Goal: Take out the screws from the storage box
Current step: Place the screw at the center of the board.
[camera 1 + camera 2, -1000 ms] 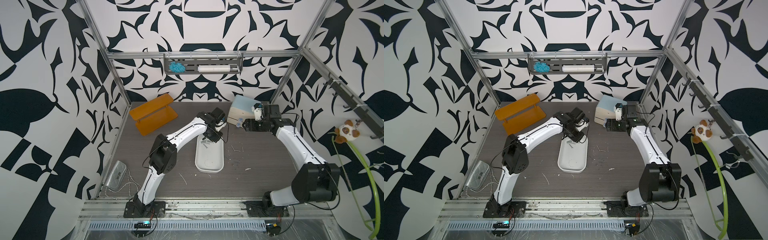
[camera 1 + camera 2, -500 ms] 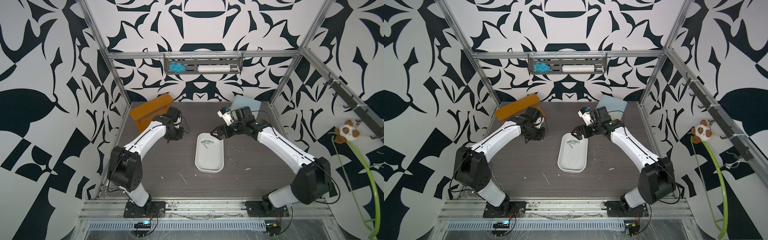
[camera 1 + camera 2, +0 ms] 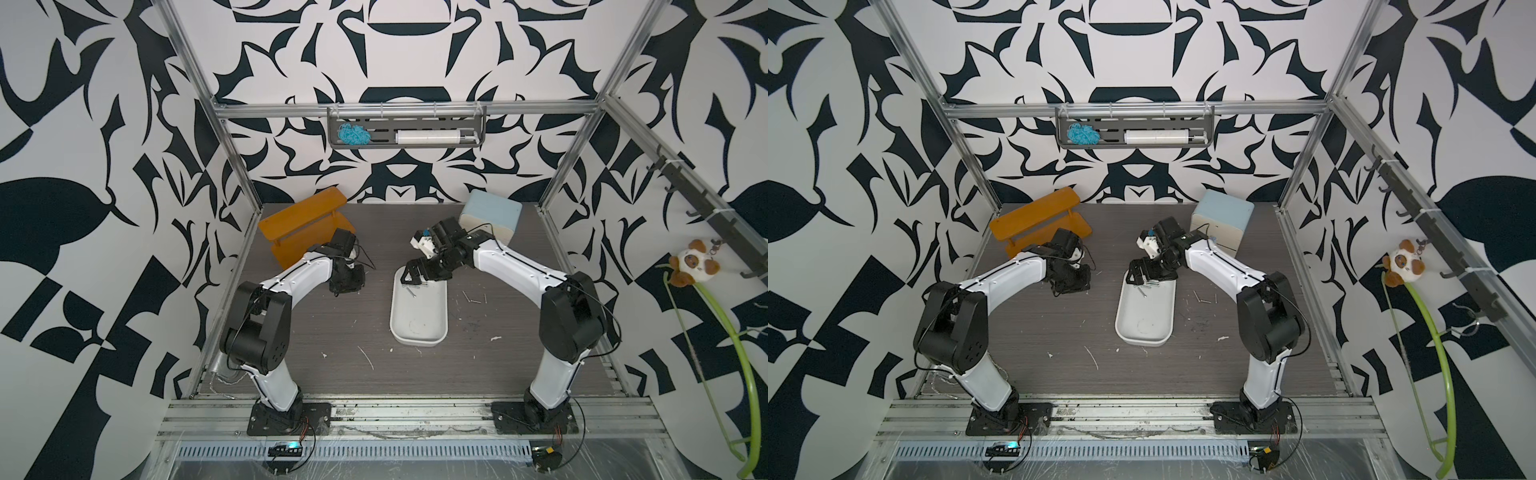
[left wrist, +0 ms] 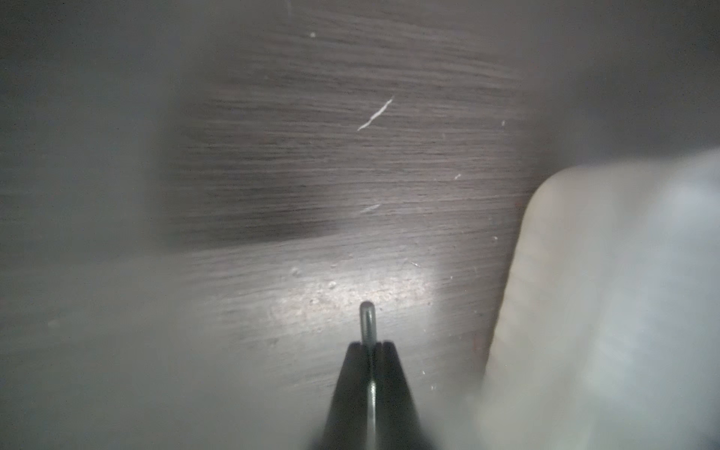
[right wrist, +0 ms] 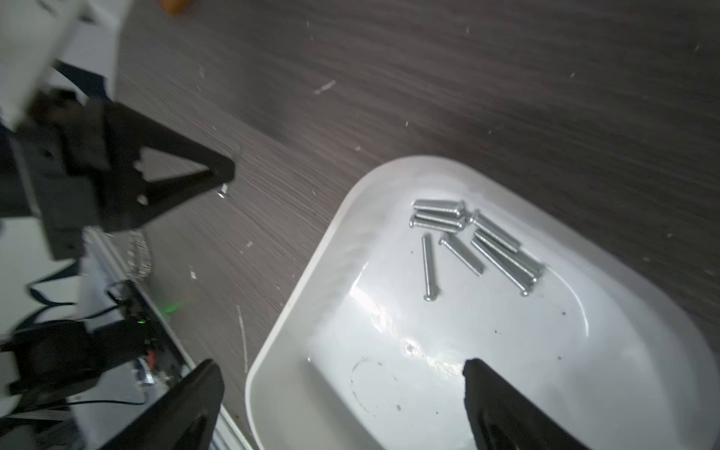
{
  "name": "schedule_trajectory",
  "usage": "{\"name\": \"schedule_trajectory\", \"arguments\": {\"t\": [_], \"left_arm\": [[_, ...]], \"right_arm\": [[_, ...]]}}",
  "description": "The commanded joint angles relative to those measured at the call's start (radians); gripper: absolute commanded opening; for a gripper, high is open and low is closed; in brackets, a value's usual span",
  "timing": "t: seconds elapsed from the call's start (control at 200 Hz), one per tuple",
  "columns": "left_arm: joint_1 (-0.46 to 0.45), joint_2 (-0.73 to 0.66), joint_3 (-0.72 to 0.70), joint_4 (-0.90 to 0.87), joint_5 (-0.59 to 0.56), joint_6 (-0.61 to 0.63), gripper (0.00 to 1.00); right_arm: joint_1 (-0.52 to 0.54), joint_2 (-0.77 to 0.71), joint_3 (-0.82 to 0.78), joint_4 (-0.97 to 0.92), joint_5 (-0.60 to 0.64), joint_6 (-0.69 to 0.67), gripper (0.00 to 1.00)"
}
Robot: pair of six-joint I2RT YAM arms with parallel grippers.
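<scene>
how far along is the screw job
Done: about three screws lie on the table beside the storage box. In hand: the left gripper is shut on one screw over the table; the right gripper hangs open over the box. Left: about seven screws inside.

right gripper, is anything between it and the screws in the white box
Nothing visible does. The right gripper hangs open over the storage box, and the screws lie uncovered on its floor. One finger is over the inside, the other outside the rim.
</scene>
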Motion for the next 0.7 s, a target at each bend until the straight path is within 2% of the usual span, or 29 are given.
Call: {"name": "schedule_trajectory", "arguments": {"t": [0.0, 0.07, 0.135, 0.235, 0.44, 0.58, 0.7], "left_arm": [[0.018, 0.051, 0.009, -0.005, 0.035, 0.011, 0.00], [0.035, 0.066, 0.011, -0.011, 0.057, 0.011, 0.00], [0.043, 0.077, 0.007, -0.008, 0.062, 0.006, 0.10], [0.045, 0.102, 0.023, -0.032, 0.054, 0.009, 0.13], [0.045, 0.139, 0.029, -0.047, 0.016, 0.006, 0.11], [0.045, 0.126, 0.026, -0.038, 0.001, 0.007, 0.15], [0.045, 0.117, 0.020, -0.036, -0.002, 0.008, 0.31]], "right_arm": [[0.096, 0.040, 0.077, -0.112, 0.257, -0.063, 0.96], [0.123, 0.090, 0.091, -0.138, 0.330, -0.065, 0.82], [0.135, 0.125, 0.101, -0.138, 0.351, -0.061, 0.71], [0.140, 0.157, 0.114, -0.133, 0.393, -0.049, 0.64], [0.140, 0.195, 0.135, -0.118, 0.461, -0.048, 0.61], [0.140, 0.222, 0.149, -0.108, 0.471, -0.050, 0.58], [0.140, 0.241, 0.155, -0.094, 0.478, -0.051, 0.55]]}}
